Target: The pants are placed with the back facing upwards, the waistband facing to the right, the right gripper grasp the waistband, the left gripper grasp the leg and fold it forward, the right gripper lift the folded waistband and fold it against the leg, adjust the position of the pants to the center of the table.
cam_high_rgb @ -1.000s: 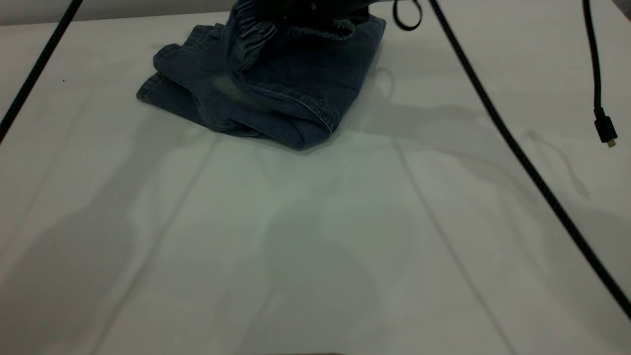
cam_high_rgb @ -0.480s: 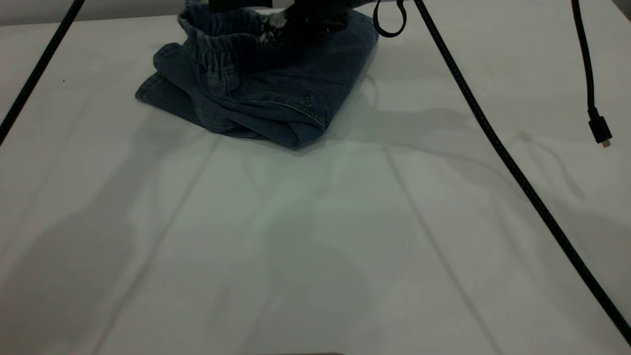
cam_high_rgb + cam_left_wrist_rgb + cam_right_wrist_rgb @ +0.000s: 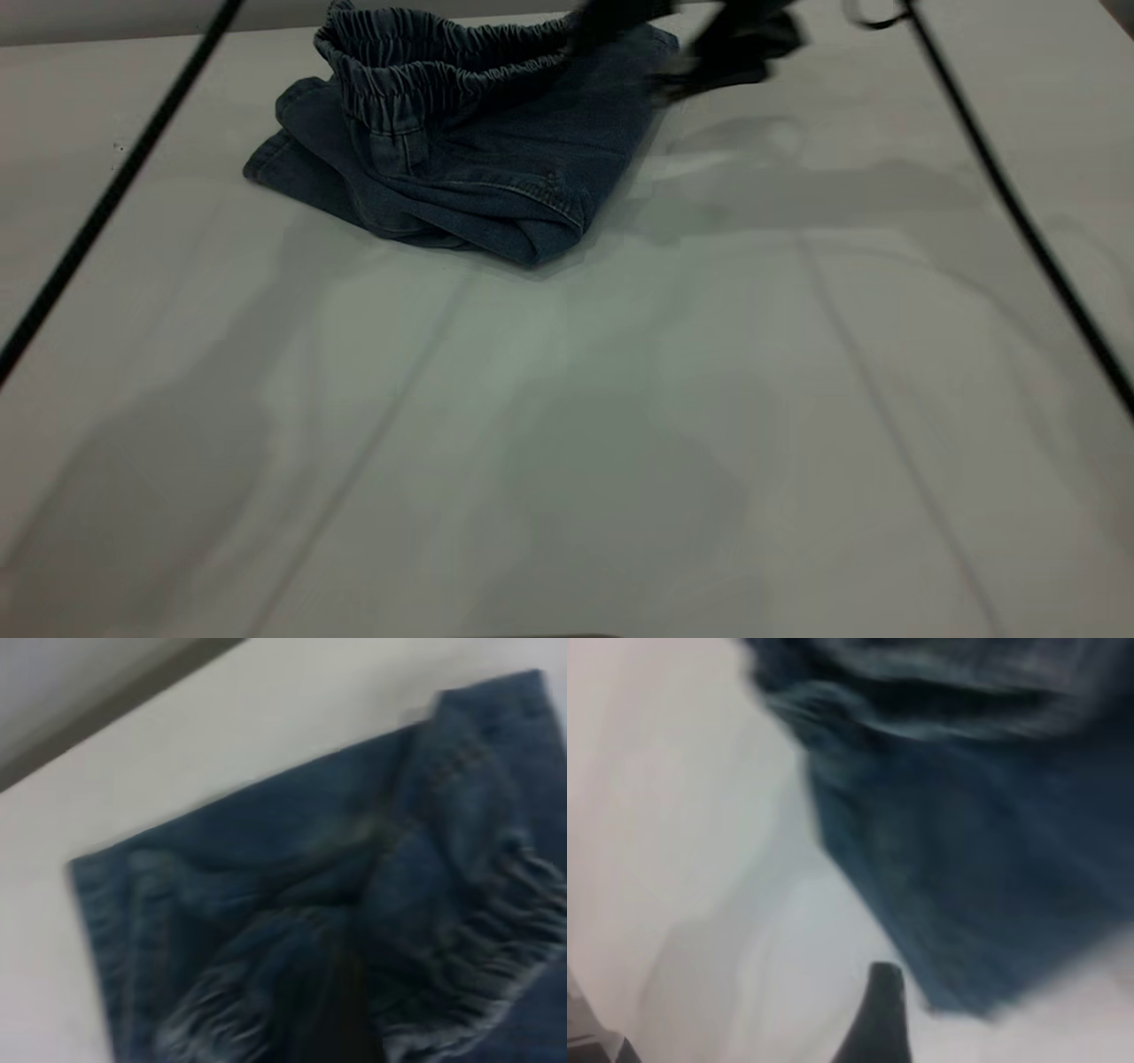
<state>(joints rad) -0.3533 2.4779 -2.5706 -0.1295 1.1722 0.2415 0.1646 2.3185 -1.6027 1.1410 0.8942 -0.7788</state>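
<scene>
The dark blue denim pants (image 3: pixel 478 168) lie folded in a bundle at the far side of the table, nearer its left. Their elastic waistband (image 3: pixel 416 62) rests on top of the bundle and stands up in a loop. My right gripper (image 3: pixel 735 40) is a dark blur just past the bundle's right edge, above the table and off the cloth. Its wrist view shows one dark finger (image 3: pixel 881 1014) over bare table beside the pants (image 3: pixel 983 859), with nothing in it. The left wrist view looks down on the pants (image 3: pixel 266 868) and waistband (image 3: pixel 478 930); no left fingers show.
The table (image 3: pixel 567 425) has a smooth white top. A black cable (image 3: pixel 115 190) slants across the left side and another cable (image 3: pixel 1019 221) crosses the right side. The table's far edge runs just behind the pants.
My right gripper let go of the waistband and swung away to the right. The waistband dropped onto the folded bundle. Both cables shifted to the right.
</scene>
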